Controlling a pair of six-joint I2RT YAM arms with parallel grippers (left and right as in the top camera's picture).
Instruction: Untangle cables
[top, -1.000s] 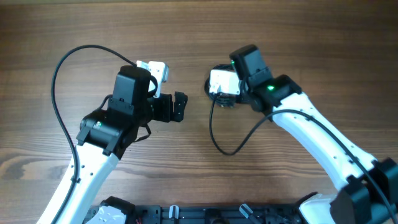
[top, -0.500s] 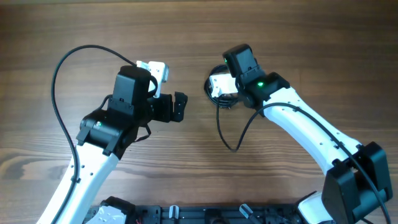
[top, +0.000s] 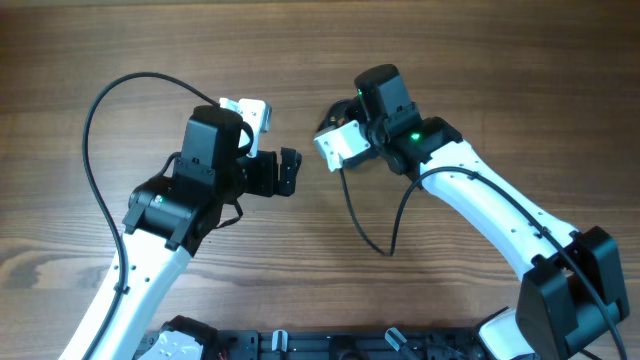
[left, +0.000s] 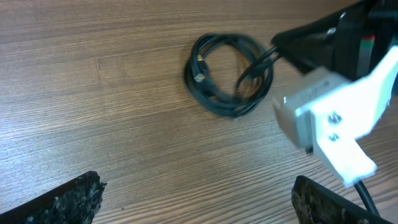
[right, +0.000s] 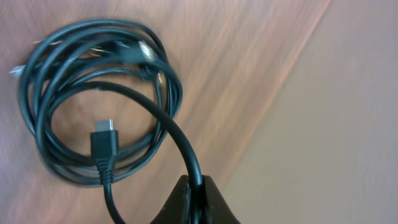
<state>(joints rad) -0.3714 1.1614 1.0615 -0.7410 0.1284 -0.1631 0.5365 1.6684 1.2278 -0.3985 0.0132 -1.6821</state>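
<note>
White arms (top: 500, 215), black joints (top: 215, 150)

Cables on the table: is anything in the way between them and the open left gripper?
No, nothing visible. Only bare table lies between the left gripper and the cables. The right gripper is off to one side of the coil, pinching one strand.

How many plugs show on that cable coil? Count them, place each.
2: one plug inside the cable coil, another on its upper rim; more may be hidden.
</note>
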